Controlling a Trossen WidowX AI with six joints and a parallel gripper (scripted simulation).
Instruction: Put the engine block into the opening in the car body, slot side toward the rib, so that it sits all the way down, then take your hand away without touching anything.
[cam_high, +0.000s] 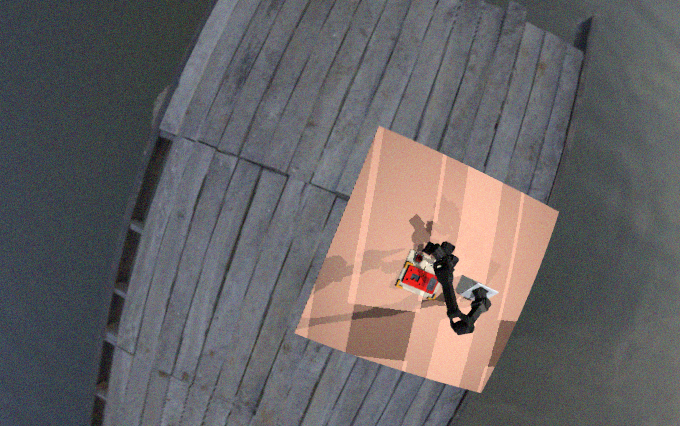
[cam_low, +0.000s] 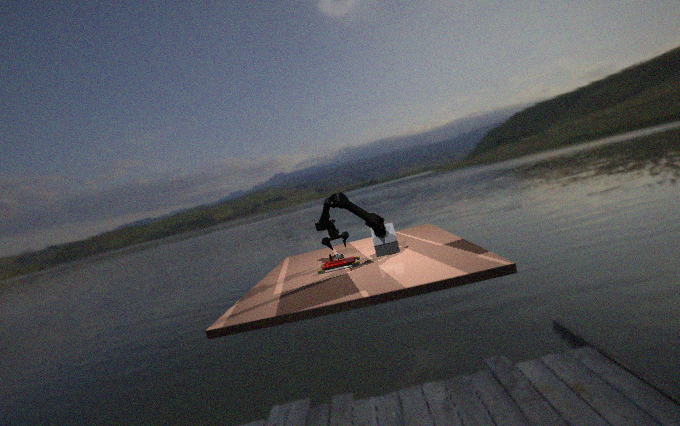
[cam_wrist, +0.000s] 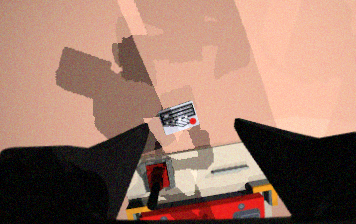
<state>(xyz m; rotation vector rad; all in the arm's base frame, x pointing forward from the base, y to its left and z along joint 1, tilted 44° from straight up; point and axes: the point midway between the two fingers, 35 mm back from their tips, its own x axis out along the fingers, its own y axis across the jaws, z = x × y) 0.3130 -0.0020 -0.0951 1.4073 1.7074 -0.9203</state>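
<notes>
Pincer, your gripper (cam_high: 439, 247) (cam_low: 337, 246) (cam_wrist: 190, 124): spread nearly to its full width, nothing between the fingers. In the exterior view it hangs above the table (cam_high: 401, 175) (cam_low: 426, 250) (cam_wrist: 310, 60), pointing down, its tips apart from the car body (cam_high: 420, 278) (cam_low: 340, 263) (cam_wrist: 230, 170).

Engine block: you have what looks like it, a small silvery block (cam_wrist: 179, 118) with dark lines and a red dot, in the wrist view. It shows outside the car body, near the pale end, turned at a slight angle. You cannot make it out in the top or exterior views. Which side its slot faces, you cannot tell.

Car body: red middle, cream end, orange-yellow corner pieces. On the cream end you see a grey-framed red recess (cam_wrist: 158, 175) with a dark bar across it. The block is outside that frame.
</notes>
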